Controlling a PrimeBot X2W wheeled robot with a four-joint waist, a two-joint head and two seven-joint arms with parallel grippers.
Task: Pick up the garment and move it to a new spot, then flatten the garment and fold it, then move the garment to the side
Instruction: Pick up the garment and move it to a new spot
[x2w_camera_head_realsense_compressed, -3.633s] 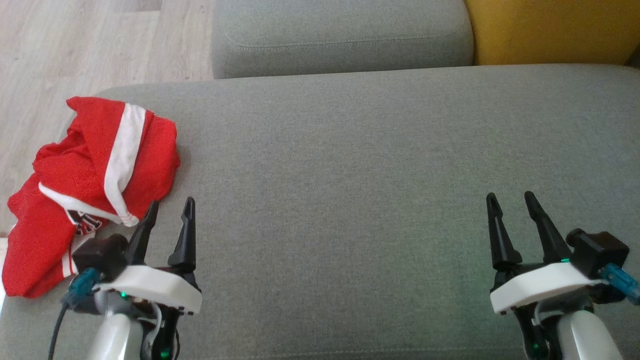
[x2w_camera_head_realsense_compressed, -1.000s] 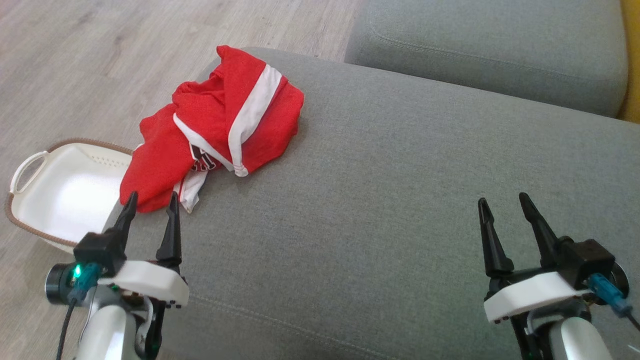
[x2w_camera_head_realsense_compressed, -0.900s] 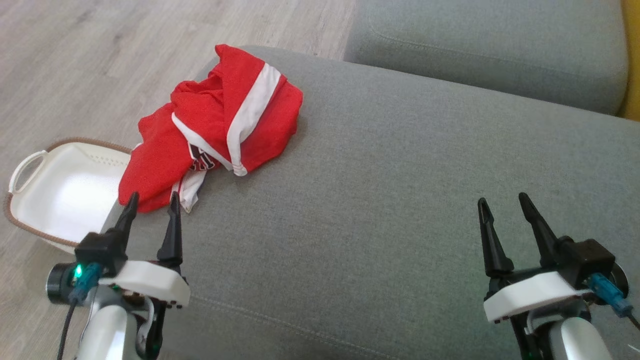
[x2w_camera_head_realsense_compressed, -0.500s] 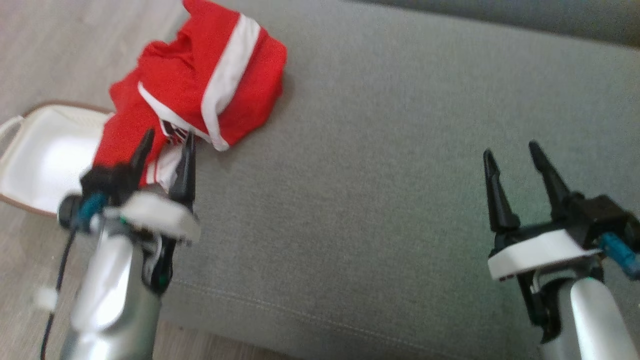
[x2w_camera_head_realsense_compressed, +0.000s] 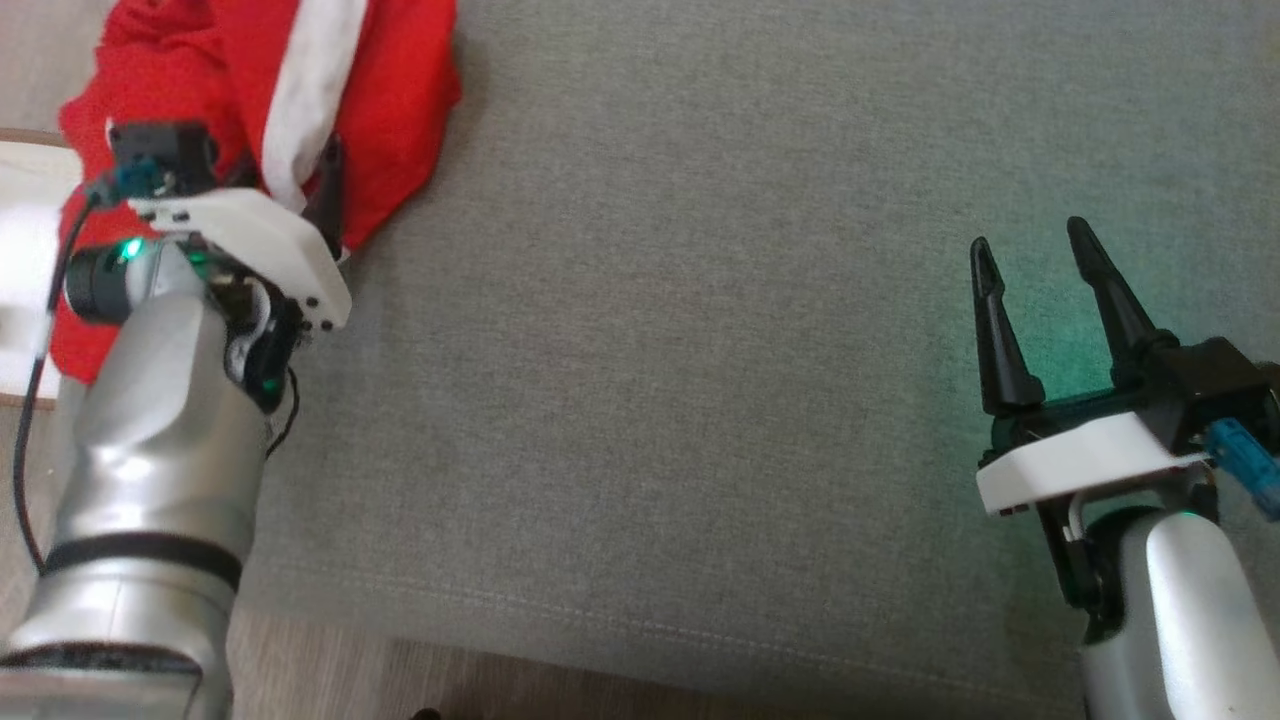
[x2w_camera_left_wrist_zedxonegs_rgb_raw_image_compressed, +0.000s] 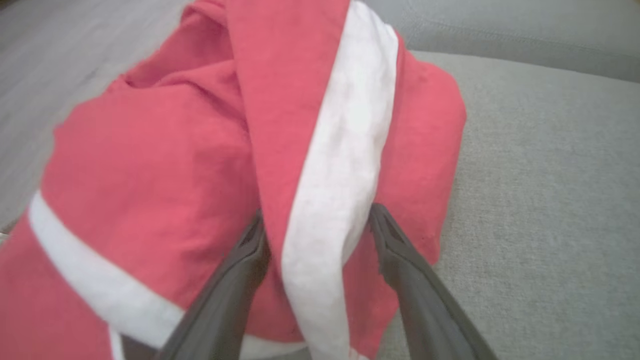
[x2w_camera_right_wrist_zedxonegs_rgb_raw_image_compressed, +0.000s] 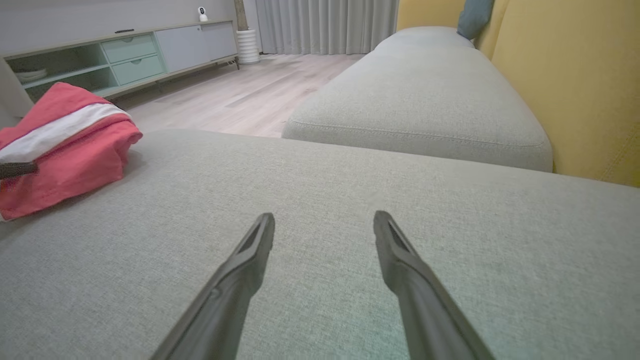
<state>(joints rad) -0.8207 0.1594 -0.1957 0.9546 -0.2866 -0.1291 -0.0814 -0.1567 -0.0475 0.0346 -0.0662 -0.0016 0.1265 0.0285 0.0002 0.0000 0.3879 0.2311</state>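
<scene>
Our left gripper (x2w_camera_left_wrist_zedxonegs_rgb_raw_image_compressed: 317, 215) has reached forward since a second ago; its open fingers now straddle the white band (x2w_camera_left_wrist_zedxonegs_rgb_raw_image_compressed: 340, 150) of the red garment (x2w_camera_left_wrist_zedxonegs_rgb_raw_image_compressed: 150, 165), crumpled at the left end of the grey cushion (x2w_camera_head_realsense_compressed: 700, 300). Our right gripper (x2w_camera_head_realsense_compressed: 1030, 235) stays open above the cushion's right part.

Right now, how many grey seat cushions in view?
2: the near cushion, carrying the red garment; the far cushion behind it, beside the yellow backrest. More may lie off-frame.
</scene>
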